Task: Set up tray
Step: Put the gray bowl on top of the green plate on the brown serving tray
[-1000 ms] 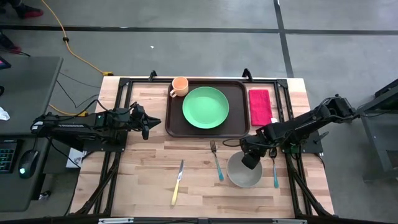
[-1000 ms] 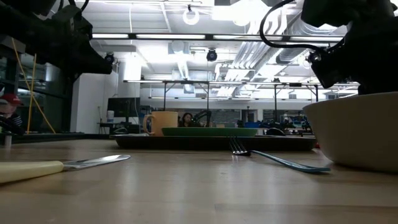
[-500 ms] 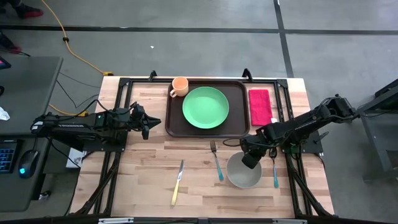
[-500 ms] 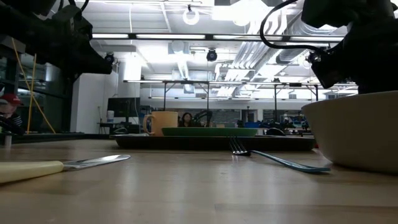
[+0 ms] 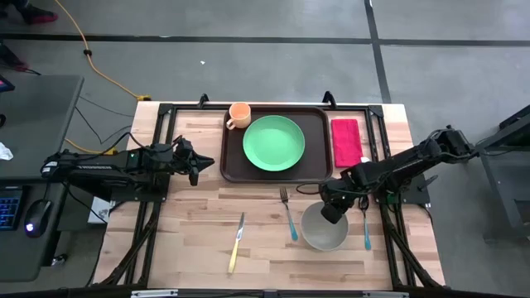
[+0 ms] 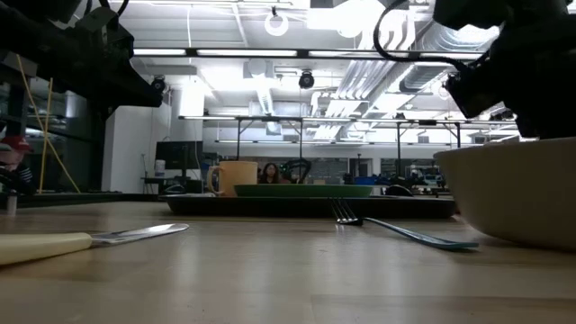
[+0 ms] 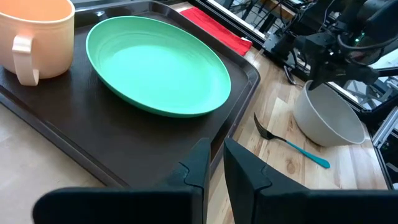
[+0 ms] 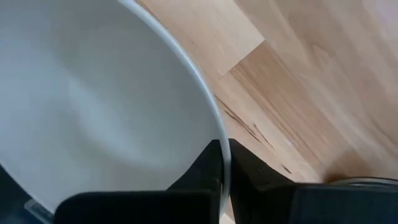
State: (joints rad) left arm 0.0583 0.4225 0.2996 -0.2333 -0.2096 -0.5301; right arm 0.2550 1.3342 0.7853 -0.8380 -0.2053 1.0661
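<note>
Right gripper (image 5: 332, 213) fingers (image 8: 208, 163) are pinched tight on the rim of the pale grey round bowl (image 5: 325, 226), one inside, one outside, at the front right of the wooden table (image 5: 190, 232); left gripper (image 5: 197, 164) fingers (image 7: 200, 163) sit nearly together with a narrow gap, gripping nothing, just left of the tray. Beside the bowl: teal-handled fork (image 5: 288, 213), yellow-handled knife (image 5: 236, 243). Farther back, the large dark brown rectangular plastic tray (image 5: 234, 161) carries a round green plate (image 5: 274, 143) and orange mug (image 5: 238, 115), with a red napkin (image 5: 346, 141) just right of it.
</note>
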